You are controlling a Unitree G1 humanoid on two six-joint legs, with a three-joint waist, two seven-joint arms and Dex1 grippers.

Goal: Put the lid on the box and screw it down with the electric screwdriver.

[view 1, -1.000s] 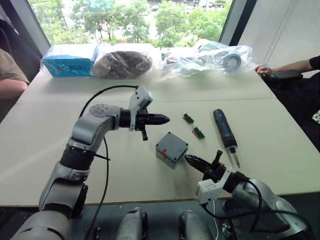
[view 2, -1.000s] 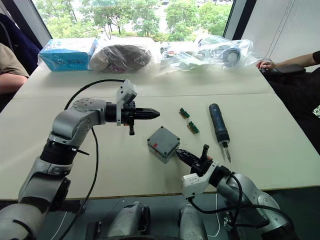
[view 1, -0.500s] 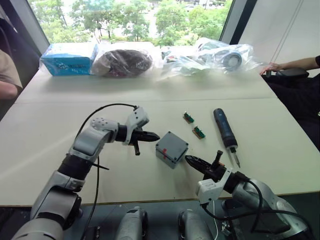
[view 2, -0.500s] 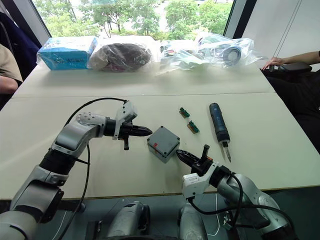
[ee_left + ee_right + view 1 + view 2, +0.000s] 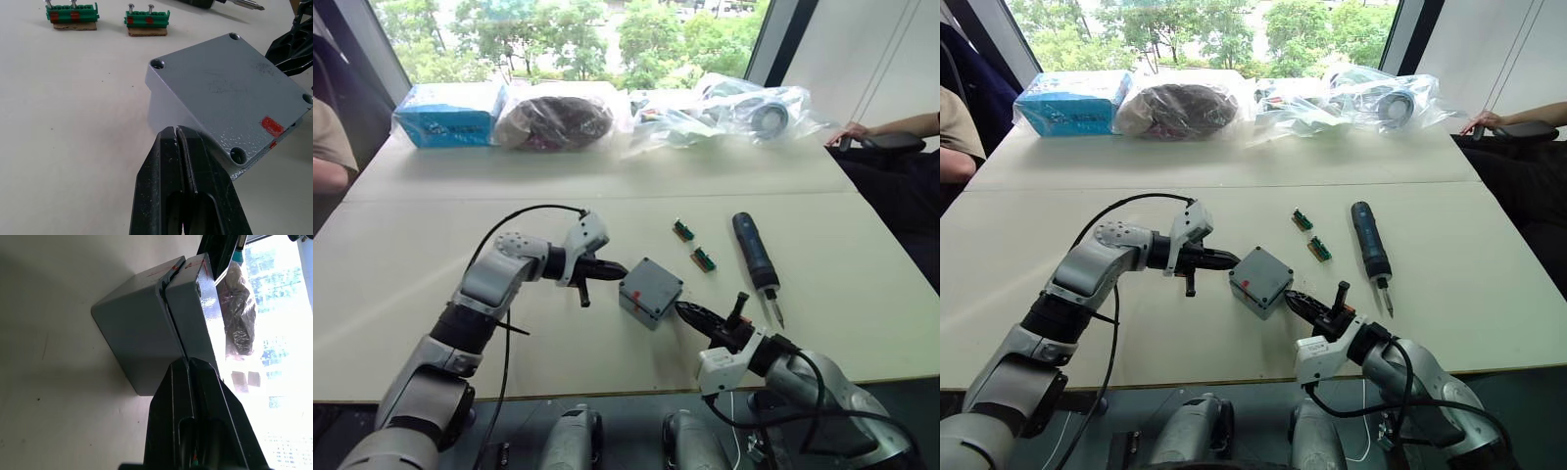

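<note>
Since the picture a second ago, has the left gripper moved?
Yes. The left gripper, shut, has come down and closed in on the box, now at its left side.

Box (image 5: pixel 649 291) is hemmed in by both grippers' fingers; green connectors (image 5: pixel 693 246) sit behind it, counter (image 5: pixel 411 255) beyond is open.

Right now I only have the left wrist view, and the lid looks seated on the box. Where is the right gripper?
Observer: The right gripper is shut, its tips at the near right side of the box, close by the seam under the lid.
Operator: Is the screwdriver picked up?
Observer: No. The electric screwdriver lies free on the table, to the box's right, bit pointing toward the robot.
Operator: Anything between it and the box?
Observer: Two green connector pieces, set a little farther back than the box.
</note>
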